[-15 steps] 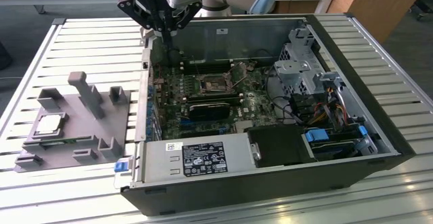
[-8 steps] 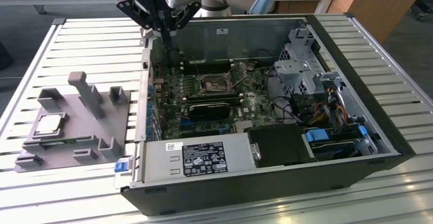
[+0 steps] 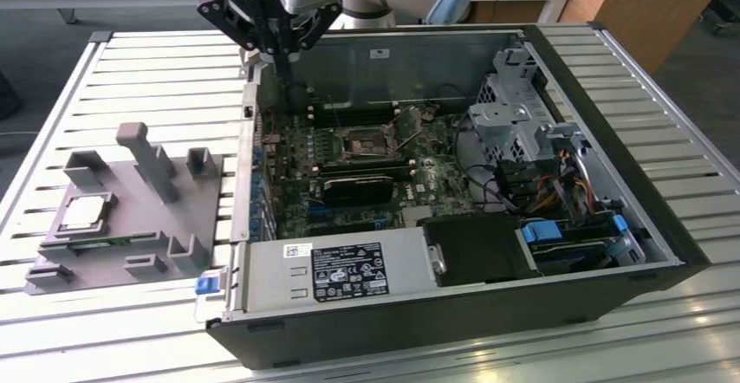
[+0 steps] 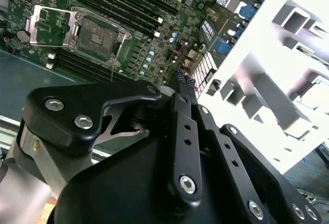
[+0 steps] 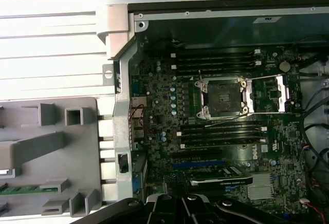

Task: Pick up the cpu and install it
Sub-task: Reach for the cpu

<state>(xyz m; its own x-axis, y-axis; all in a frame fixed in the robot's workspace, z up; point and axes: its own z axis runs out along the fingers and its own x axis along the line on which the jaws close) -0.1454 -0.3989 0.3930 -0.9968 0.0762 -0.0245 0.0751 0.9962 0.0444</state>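
The cpu (image 3: 85, 212), a small silver square with a tan rim, lies flat in the grey fixture tray (image 3: 116, 253) at the exterior view's left. My gripper (image 3: 281, 58) hangs high over the far left wall of the open computer case (image 3: 647, 227), fingers together and holding nothing. It is well apart from the cpu. On the motherboard the cpu socket (image 3: 367, 143) stands open with its metal load plate (image 5: 270, 93) flipped aside. Both wrist views show the socket (image 5: 222, 98) (image 4: 95, 34) beyond the black fingertips (image 4: 181, 79).
The case lies on a slatted metal table (image 3: 139, 71). Inside are memory slots (image 5: 221, 134), a black card (image 3: 360, 188), a power supply (image 3: 335, 270), a drive cage (image 3: 515, 110) and loose cables (image 3: 555, 188). Upright posts (image 3: 145, 153) rise from the fixture tray.
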